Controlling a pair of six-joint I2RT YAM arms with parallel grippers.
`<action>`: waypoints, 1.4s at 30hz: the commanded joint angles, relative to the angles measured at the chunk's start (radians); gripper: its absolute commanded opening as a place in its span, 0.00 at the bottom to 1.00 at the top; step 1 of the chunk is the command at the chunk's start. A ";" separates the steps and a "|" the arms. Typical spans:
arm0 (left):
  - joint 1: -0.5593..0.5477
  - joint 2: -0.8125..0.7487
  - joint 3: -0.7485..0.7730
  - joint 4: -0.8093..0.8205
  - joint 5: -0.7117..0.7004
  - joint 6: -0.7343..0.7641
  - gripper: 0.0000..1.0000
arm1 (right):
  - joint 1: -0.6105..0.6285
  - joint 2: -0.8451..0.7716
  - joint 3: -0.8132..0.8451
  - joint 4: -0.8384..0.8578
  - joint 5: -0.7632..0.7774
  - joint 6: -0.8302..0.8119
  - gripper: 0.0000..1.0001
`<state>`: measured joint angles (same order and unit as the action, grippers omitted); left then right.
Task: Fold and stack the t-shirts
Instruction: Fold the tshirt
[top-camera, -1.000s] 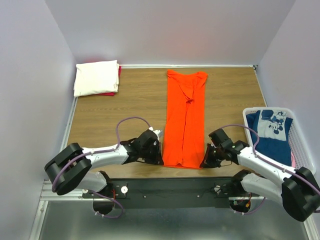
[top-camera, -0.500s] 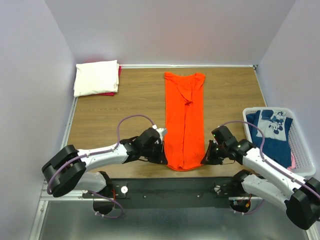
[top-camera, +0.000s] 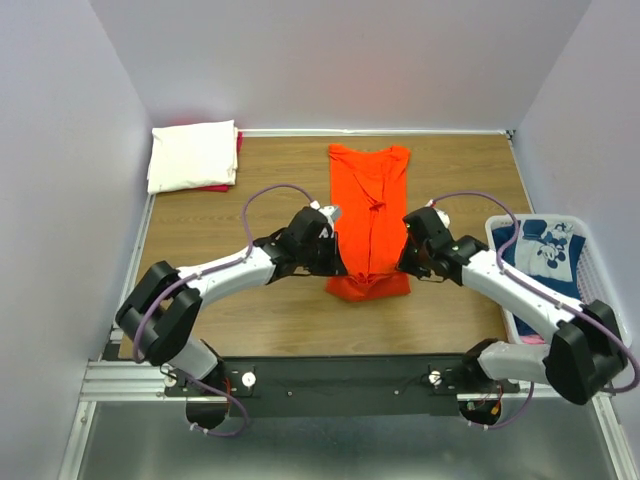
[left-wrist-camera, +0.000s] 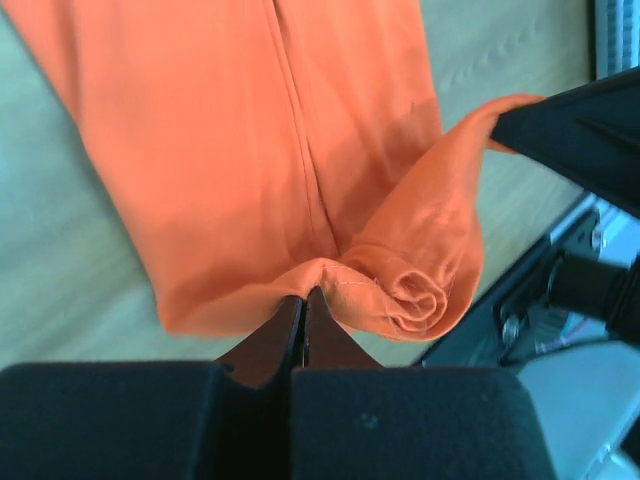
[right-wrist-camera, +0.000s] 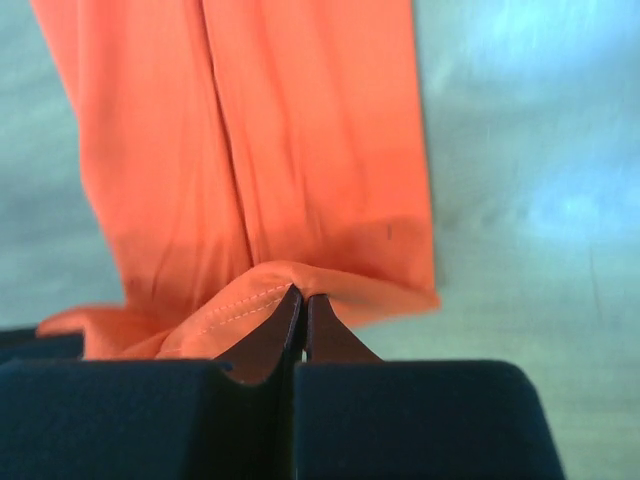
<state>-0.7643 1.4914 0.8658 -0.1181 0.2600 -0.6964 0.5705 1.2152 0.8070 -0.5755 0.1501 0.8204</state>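
Pinching one orange t-shirt (top-camera: 368, 195) by its hem are left claw (left-wrist-camera: 303, 300) and right claw (right-wrist-camera: 297, 298).

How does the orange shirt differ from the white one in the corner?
The plain bright orange cloth t-shirt is a long narrow strip; the cream-white cloth t-shirt is a compact folded square. The left gripper and right gripper pinch the orange one's near end; the white one lies untouched. Both are plain-coloured.
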 joint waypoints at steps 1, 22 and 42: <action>0.036 0.079 0.106 0.021 -0.018 0.051 0.00 | 0.008 0.105 0.060 0.115 0.186 -0.043 0.05; 0.206 0.440 0.548 -0.064 -0.031 0.126 0.00 | -0.162 0.478 0.348 0.278 0.206 -0.161 0.01; 0.287 0.557 0.627 -0.026 -0.015 0.147 0.38 | -0.279 0.652 0.509 0.319 0.006 -0.237 0.47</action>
<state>-0.4988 2.0468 1.4704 -0.1661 0.2440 -0.5652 0.3042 1.8565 1.2736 -0.2768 0.2043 0.6056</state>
